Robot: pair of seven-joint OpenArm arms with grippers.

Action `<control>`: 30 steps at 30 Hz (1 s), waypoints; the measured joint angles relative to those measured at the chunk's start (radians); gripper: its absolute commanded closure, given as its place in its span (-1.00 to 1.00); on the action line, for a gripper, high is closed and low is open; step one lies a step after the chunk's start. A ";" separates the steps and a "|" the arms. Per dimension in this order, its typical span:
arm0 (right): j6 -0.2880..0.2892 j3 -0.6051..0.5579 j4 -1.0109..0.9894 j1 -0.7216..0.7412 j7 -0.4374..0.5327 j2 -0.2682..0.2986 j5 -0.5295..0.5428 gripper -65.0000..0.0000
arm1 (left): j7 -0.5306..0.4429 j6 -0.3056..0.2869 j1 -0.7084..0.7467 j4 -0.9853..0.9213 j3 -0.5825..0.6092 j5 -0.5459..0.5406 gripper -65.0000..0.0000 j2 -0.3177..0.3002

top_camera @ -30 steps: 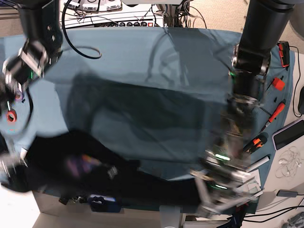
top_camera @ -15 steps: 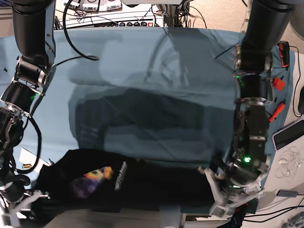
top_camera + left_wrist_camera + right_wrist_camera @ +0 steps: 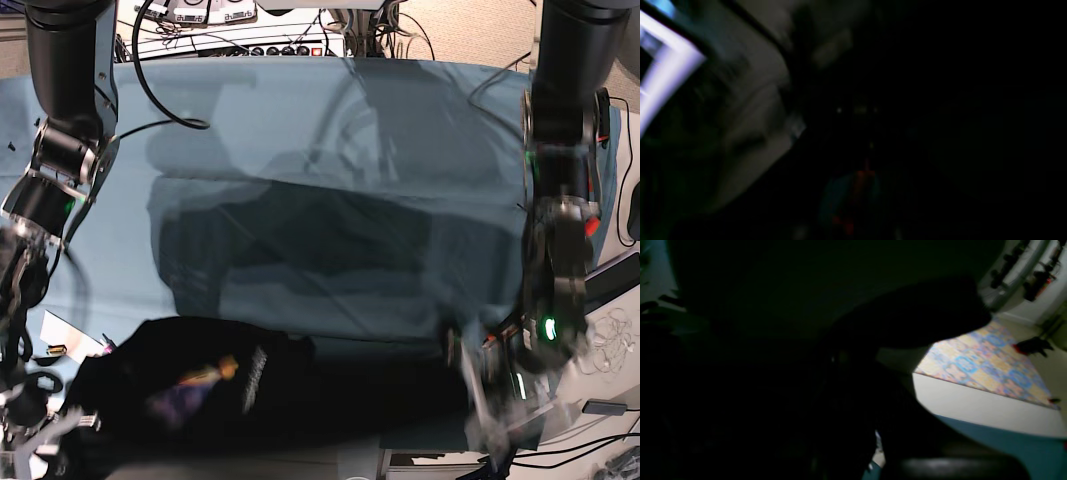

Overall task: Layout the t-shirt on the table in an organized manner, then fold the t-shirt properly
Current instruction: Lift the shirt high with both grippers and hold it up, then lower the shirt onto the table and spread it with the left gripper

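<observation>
We're holding the t-shirt (image 3: 280, 395) stretched above the table (image 3: 300, 120) edge, left gripper (image 3: 500, 405) and right gripper (image 3: 40, 425) jaws pinching cloth.

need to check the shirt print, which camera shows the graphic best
The base view. There the t-shirt hangs stretched above the table's near edge, with its colourful graphic visible, though blurred. Both wrist views are largely dark and show no print at all.

We see the table (image 3: 300, 130), its teal-blue cloth wide and bare, with the black t-shirt (image 3: 250, 390) held stretched above its near edge.
</observation>
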 measured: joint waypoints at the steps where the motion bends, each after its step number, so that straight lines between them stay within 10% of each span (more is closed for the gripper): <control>1: 0.001 0.000 -0.026 0.023 0.000 -0.002 0.001 1.00 | 0.007 0.000 -0.031 -0.006 0.000 -0.010 1.00 -0.002; 9: 0.005 -0.001 -0.209 0.154 -0.005 -0.003 0.031 1.00 | 0.073 -0.008 -0.209 -0.224 0.001 -0.070 0.97 0.005; 14: -0.011 0.001 -0.209 0.154 -0.024 0.002 0.074 1.00 | 0.235 0.007 -0.236 -0.219 -0.001 -0.080 0.29 -0.003; 24: 0.017 0.004 -0.210 0.154 -0.061 0.003 0.077 1.00 | 0.372 -0.043 -0.233 -0.220 -0.005 -0.349 0.28 -0.005; 30: 0.013 0.005 -0.209 0.150 -0.292 0.006 0.145 1.00 | 0.385 -0.189 -0.164 -0.220 -0.005 -0.497 0.28 0.077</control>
